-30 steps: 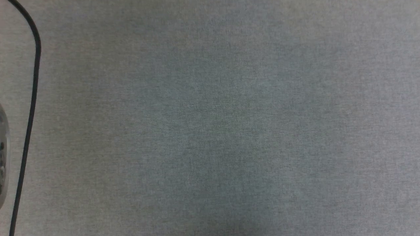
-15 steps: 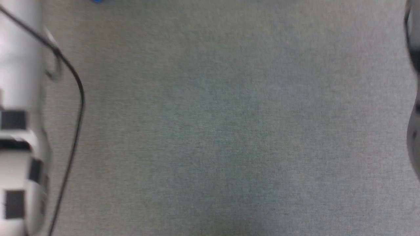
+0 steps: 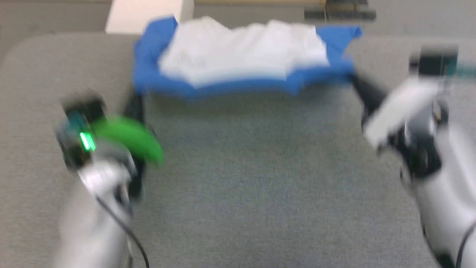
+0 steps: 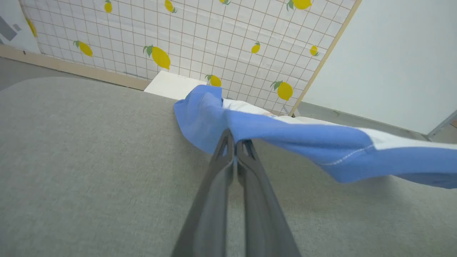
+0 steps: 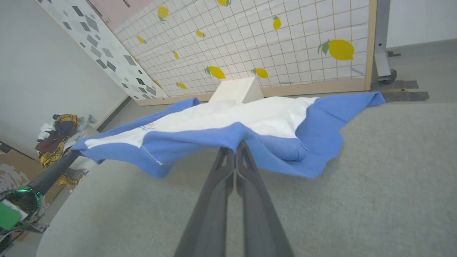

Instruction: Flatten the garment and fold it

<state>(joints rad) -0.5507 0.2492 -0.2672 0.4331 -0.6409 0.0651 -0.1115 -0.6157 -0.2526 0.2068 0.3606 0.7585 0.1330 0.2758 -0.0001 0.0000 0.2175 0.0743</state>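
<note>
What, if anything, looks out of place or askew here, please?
The garment is rumpled, sagging between the left gripper and right gripper, both shut on its blue edge. A heap of other clothes lies beyond the table.

A blue garment point(image 3: 241, 56) with a white panel stretches across the far tabletop point(image 3: 253, 178), blurred. The left gripper point(image 3: 135, 100) meets its left corner and the right gripper point(image 3: 357, 80) its right. A white box point(image 3: 145, 15) sits beyond.

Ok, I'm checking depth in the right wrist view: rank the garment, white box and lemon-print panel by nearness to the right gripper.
1. The garment, pinched in the right gripper.
2. The white box, just behind the garment.
3. The lemon-print panel, upright beyond the box.
</note>
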